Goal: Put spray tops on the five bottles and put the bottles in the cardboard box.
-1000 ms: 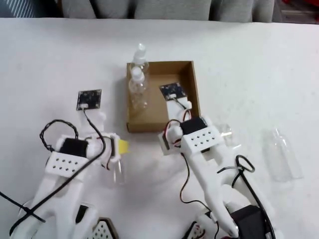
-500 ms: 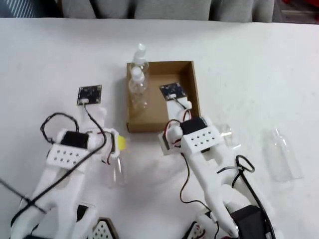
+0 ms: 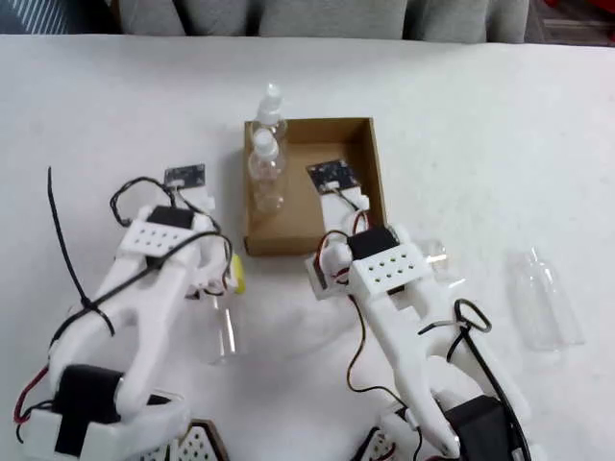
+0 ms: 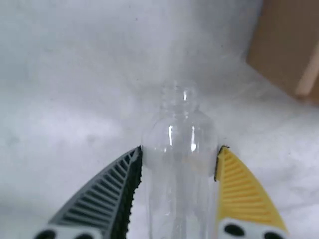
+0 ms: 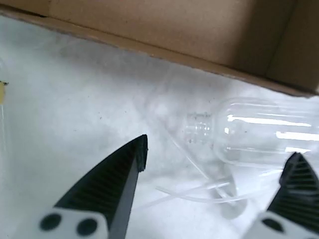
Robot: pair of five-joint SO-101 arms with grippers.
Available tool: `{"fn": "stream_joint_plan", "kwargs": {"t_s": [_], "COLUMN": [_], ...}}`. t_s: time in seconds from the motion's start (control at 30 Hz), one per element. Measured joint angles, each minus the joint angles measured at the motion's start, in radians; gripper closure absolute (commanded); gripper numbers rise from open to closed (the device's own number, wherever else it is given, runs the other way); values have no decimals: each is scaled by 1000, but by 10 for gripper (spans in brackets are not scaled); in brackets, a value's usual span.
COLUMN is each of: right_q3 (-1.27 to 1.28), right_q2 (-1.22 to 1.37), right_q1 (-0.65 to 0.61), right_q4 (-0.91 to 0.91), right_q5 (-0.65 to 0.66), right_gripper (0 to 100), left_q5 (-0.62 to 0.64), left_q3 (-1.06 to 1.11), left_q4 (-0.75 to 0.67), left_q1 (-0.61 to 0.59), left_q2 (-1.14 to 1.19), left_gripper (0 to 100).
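Observation:
My left gripper point(image 4: 178, 154) is shut on a clear uncapped bottle point(image 4: 179, 164), the grey and yellow fingers pressing its sides just below the shoulder. From above, that bottle point(image 3: 226, 328) is left of the cardboard box's point(image 3: 370, 158) front corner. A bottle with a spray top point(image 3: 264, 165) stands inside the box, and another one point(image 3: 272, 104) at its far left corner. My right gripper point(image 5: 219, 152) is open over a clear uncapped bottle point(image 5: 264, 132) that lies on the table just outside the box's front wall. A thin clear tube point(image 5: 199, 195) lies beside it.
Another uncapped bottle point(image 3: 543, 298) lies on the table at the far right. The right arm point(image 3: 384, 264) hangs over the box's front right corner. The white table point(image 3: 480, 115) is bare behind and beside the box.
The left arm has swung away from the front edge, its wrist shifting towards the box, while the held bottle stays in about the same spot. The right arm has not moved.

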Motion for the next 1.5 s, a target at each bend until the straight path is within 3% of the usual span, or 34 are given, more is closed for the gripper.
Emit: {"fn": "stream_joint_plan", "kwargs": {"t_s": [0.43, 0.67, 0.93, 1.5], "right_q3": [0, 0, 0, 0], "right_q2": [0, 0, 0, 0], "right_q1": [0, 0, 0, 0], "right_q4": [0, 0, 0, 0], "right_q5": [20, 20, 20, 20], "right_gripper": [619, 619, 619, 619], "left_q5": [2, -2, 5, 37], "left_q3": [-11, -11, 3, -9], "left_q4": [2, 12, 28, -21], "left_q1": [2, 5, 5, 5], "left_q2": [20, 23, 23, 120], "left_gripper": [763, 626, 693, 698]}}
